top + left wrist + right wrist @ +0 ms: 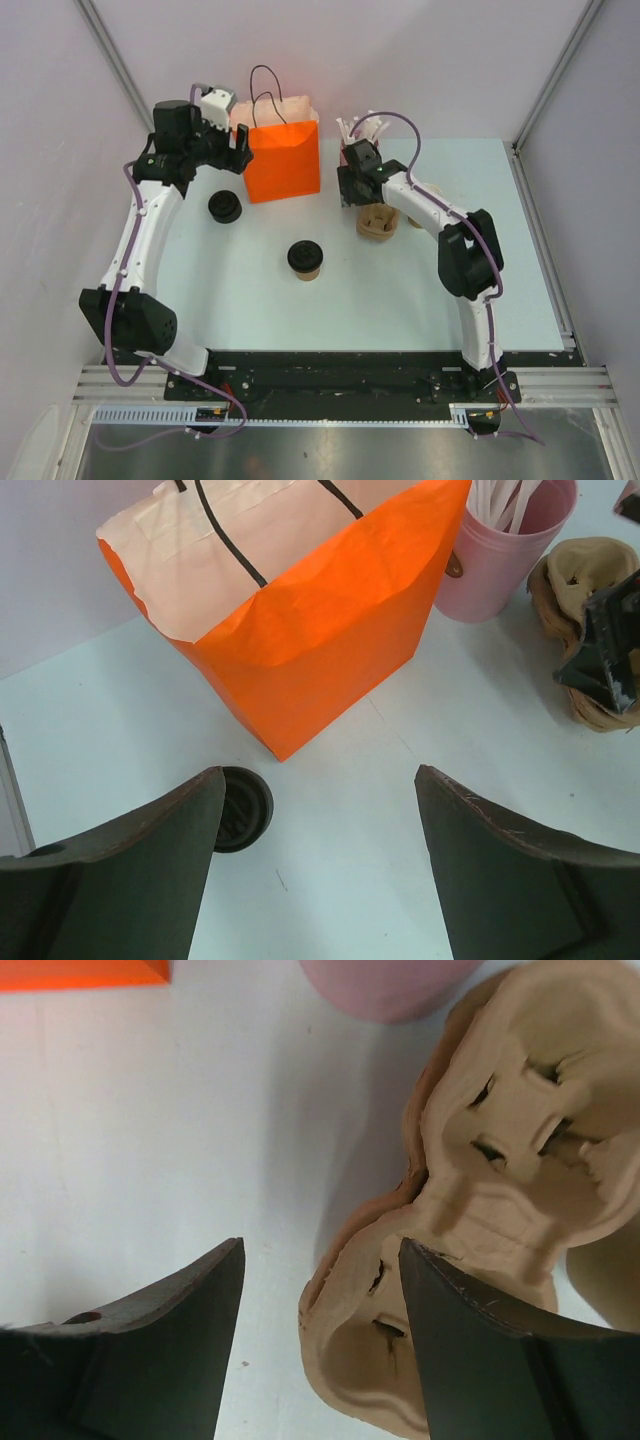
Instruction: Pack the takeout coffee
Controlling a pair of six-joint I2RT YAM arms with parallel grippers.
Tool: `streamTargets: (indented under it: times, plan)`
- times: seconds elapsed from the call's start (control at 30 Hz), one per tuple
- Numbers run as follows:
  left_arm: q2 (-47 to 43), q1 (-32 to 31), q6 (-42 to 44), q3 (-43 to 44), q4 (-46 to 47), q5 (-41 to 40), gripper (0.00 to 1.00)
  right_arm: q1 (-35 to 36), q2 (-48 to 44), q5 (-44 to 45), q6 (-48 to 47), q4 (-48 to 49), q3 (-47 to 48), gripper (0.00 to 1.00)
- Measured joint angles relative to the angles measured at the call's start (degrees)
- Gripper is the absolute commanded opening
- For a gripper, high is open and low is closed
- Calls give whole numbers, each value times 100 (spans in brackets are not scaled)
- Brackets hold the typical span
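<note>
The left gripper is hanging with jaws spread just before the orange bag. The right gripper, jaws likewise apart, is hovering over the pulp carrier. The takeout coffee is standing on the worktop, well apart from both grippers.

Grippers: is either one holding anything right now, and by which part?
Nothing is held. The left gripper is open by the bag, the right gripper open by the carrier. The lidded cup stands free.
</note>
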Motion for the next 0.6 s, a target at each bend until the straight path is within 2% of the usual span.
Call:
streamTargets:
  times: [0.1, 0.2, 0.37, 0.43, 0.6]
  plan:
    - [0, 0, 4, -61, 0, 4, 83, 37, 210, 31, 85, -170, 0, 60]
    - [0, 0, 4, -116, -11, 9, 83, 26, 385, 74, 138, -317, 0, 60]
    - [0, 0, 7, -195, -9, 15, 83, 20, 400, 31, -2, -380, -4, 64]
    - [0, 0, 9, -223, -9, 17, 83, 11, 313, -122, -212, -302, -50, 70]
    - [0, 0, 26, -286, -13, 17, 83, -149, -184, -1193, -1469, -243, -258, 74]
